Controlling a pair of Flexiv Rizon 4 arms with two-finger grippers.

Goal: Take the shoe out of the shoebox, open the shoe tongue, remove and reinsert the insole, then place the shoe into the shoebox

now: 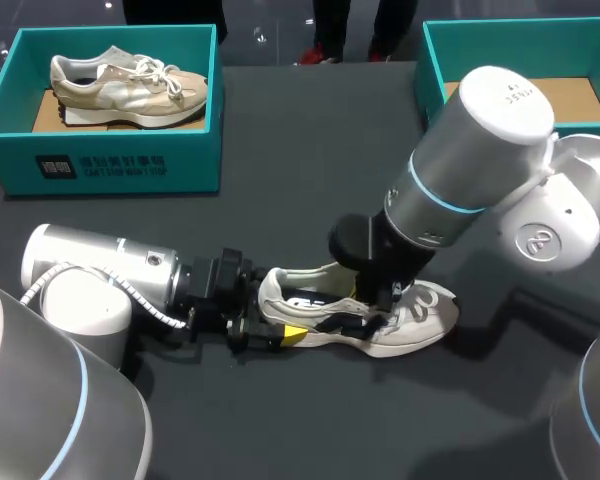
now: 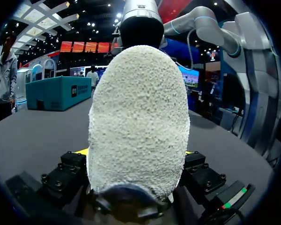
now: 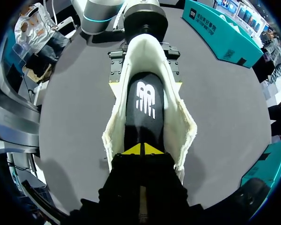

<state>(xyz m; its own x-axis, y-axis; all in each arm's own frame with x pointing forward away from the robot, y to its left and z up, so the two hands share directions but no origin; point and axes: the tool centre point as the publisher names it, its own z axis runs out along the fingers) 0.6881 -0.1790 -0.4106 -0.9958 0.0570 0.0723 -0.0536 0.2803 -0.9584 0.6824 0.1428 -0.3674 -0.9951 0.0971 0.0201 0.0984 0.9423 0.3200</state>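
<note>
1. Dark grey tabletop (image 1: 310,140) is your work surface, and you have two boxes on its far side.
2. Box one is a teal cardboard shoebox (image 1: 120,165) at the far left. It holds one beige and cream lace-up sneaker (image 1: 120,90) lying across its floor.
3. Box two is a second teal shoebox (image 1: 435,70) at the far right. Your right arm covers part of it, and the part you can see shows only brown cardboard floor.
4. You have two shoes in all. The second is a white low-top sneaker (image 1: 420,320), out of both boxes and on the table near the middle, well apart from either box. Its heel points to your left arm and its toe to your right side.
5. One black insole with a white logo (image 3: 143,101) lies inside that sneaker, seen through the spread opening.
6. Your left gripper (image 2: 136,152) lies low on the table at the heel. One finger is on each side, both yellow tips touch the heel, and so it clamps the sneaker.
7. Your right gripper (image 3: 141,149) reaches down into the shoe's opening. Its two yellow tips are pressed together on the front part of the insole. You cannot tell whether they pinch it.
</note>
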